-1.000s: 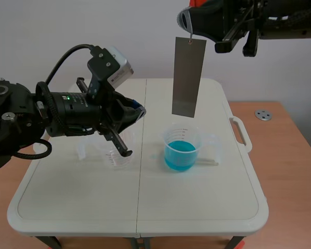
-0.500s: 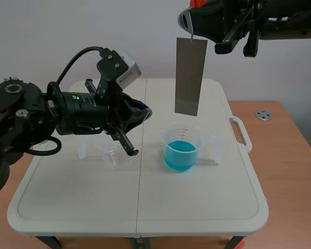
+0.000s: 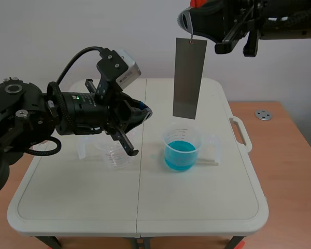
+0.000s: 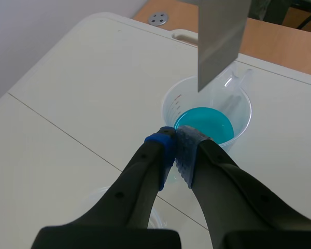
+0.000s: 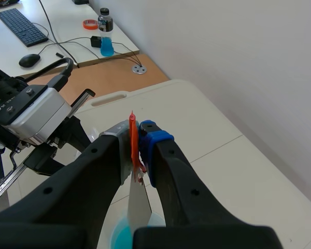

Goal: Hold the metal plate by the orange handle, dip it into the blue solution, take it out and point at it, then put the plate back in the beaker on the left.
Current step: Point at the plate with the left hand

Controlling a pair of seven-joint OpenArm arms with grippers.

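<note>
White table (image 3: 207,207). The left gripper (image 4: 175,148), clenched on nothing, hovers above the empty beaker (image 3: 115,154), tips near the beaker of blue solution (image 3: 182,150). The right gripper (image 5: 140,140), raised high, grasps the orange handle (image 5: 132,140). The metal plate (image 3: 189,78) hangs upright above the blue solution, not touching it.

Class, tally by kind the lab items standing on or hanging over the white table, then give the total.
Beakers: 2 (beaker with blue solution, clear beaker)
Plates: 1 (metal plate)
Total: 3
</note>
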